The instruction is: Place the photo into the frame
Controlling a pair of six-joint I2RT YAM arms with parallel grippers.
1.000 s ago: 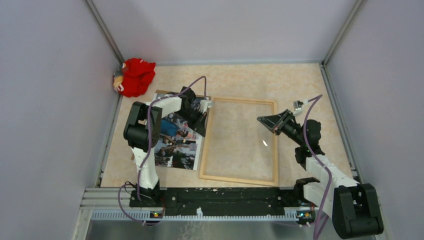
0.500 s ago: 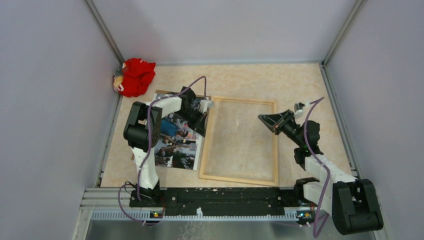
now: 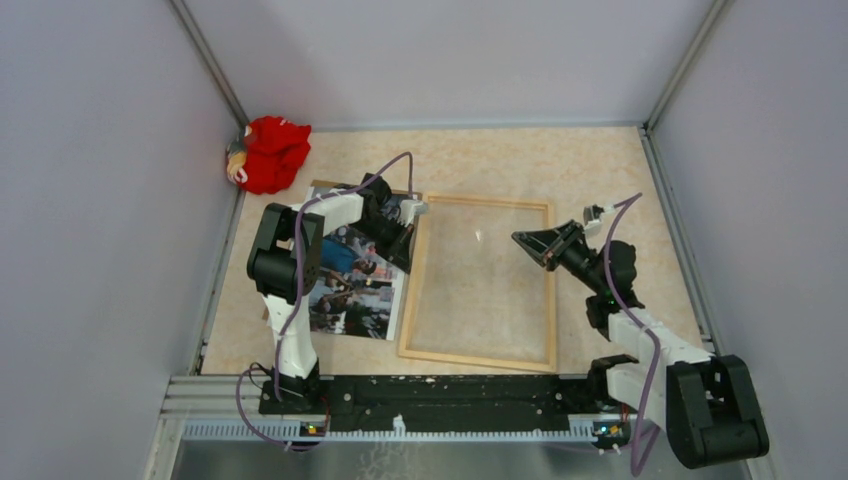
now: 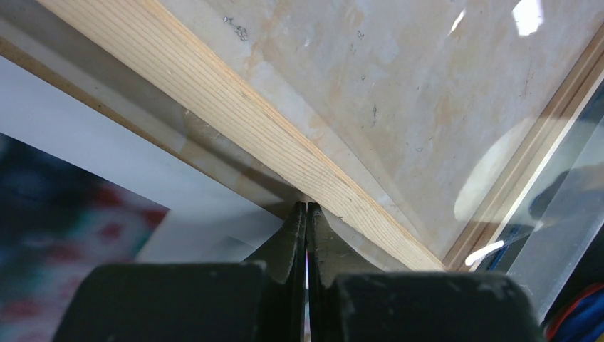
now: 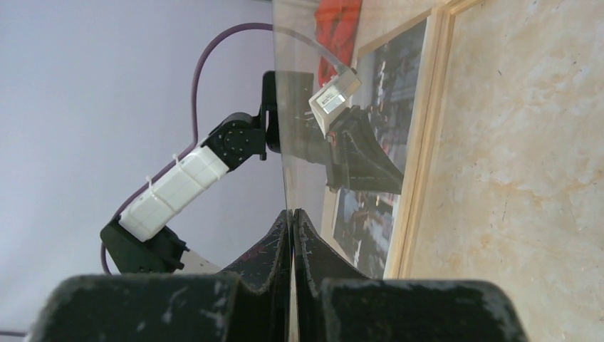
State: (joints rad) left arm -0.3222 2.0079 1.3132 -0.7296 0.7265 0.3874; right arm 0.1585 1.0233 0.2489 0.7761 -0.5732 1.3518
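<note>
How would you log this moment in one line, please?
left fingers: shut, beside frame | right fingers: shut on clear pane | photo: flat, left of frame, not inserted

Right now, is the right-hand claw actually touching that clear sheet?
Touching. The right wrist view shows the right gripper shut on the clear pane, whose edge runs straight down between the two fingertips.

I see the frame [image 4: 271, 135] as pale grained wood, its pane [image 5: 306, 178] clear and glossy, the photo [image 3: 350, 290] shiny paper, the table [image 3: 480, 160] mottled matt.
</note>
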